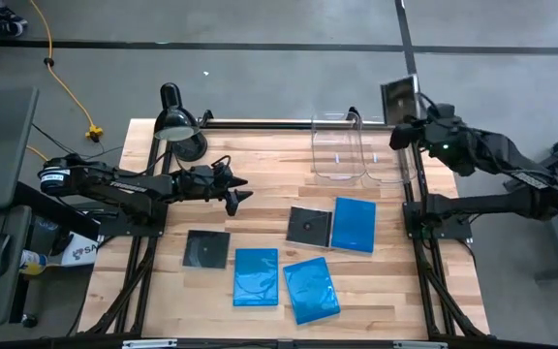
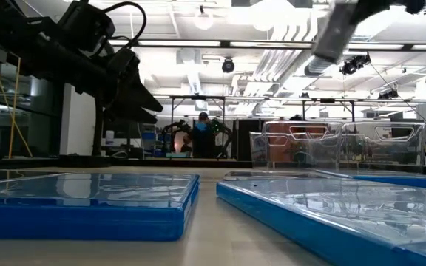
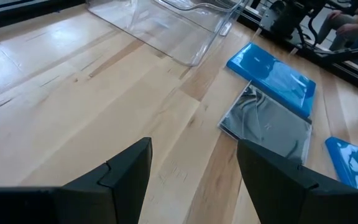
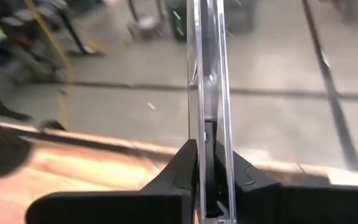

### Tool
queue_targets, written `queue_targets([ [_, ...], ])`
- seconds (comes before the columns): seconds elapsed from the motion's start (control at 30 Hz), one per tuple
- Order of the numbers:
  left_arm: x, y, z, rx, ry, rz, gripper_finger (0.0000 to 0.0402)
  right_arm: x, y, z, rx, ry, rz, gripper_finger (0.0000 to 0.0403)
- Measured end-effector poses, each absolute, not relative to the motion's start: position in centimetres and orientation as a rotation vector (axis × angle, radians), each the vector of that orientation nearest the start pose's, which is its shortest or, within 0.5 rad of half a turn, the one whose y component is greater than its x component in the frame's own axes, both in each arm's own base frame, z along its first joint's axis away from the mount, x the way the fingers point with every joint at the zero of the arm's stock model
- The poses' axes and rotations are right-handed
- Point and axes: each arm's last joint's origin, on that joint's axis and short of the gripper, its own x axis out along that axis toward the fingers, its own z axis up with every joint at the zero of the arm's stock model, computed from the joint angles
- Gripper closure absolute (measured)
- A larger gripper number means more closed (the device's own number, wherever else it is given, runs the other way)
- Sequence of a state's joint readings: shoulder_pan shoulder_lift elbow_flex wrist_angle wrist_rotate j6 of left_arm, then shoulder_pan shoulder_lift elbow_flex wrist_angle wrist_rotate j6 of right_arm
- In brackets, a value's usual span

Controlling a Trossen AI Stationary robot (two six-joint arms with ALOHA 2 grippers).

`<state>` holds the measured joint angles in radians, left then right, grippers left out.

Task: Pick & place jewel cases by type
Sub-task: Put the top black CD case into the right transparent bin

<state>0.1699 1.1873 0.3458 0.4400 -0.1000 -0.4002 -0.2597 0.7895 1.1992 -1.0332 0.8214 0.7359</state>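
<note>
My right gripper (image 1: 404, 134) is up over the table's far right corner, shut on a black jewel case (image 1: 399, 97), which the low view shows as a blurred slab (image 2: 336, 33) high in the air. Two more black cases (image 1: 206, 248) (image 1: 309, 226) and three blue ones (image 1: 354, 224) (image 1: 256, 276) (image 1: 310, 288) lie flat on the wooden table. My left gripper (image 1: 238, 191) hovers open at the table's left middle, with nothing between its fingers (image 3: 129, 171). My right gripper pinches the case's two flat faces between its two fingers at one edge (image 4: 208, 134). The case juts out beyond the fingertips, seen edge-on in the wrist view. It is lifted clear of the table and the bins.
Two clear plastic bins (image 1: 337, 150) (image 1: 391, 160) stand side by side at the far right of the table, just below the held case. A black desk lamp (image 1: 177, 124) stands at the far left corner. Bare wood lies ahead of my left gripper.
</note>
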Motion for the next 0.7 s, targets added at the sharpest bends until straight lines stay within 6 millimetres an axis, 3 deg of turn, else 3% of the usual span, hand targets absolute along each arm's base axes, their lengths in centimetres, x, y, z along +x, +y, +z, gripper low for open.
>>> queue_targets([
  [0.3, 21.4, 4.1, 16.8, -0.395, 0.337, 0.383, 0.0166, 8.9, -5.3, 35.7, 0.587, 0.381, -1.306, 0.0386],
  [0.5, 21.4, 4.1, 16.8, -0.394, 0.337, 0.389, 0.0166, 9.5, -5.8, 30.8, 0.706, 0.444, -1.314, 0.0394],
  [0.7, 21.4, 4.1, 16.8, -0.394, 0.336, 0.389, 0.0166, 10.2, -6.7, 25.8, 0.841, 0.400, -1.296, 0.0385],
])
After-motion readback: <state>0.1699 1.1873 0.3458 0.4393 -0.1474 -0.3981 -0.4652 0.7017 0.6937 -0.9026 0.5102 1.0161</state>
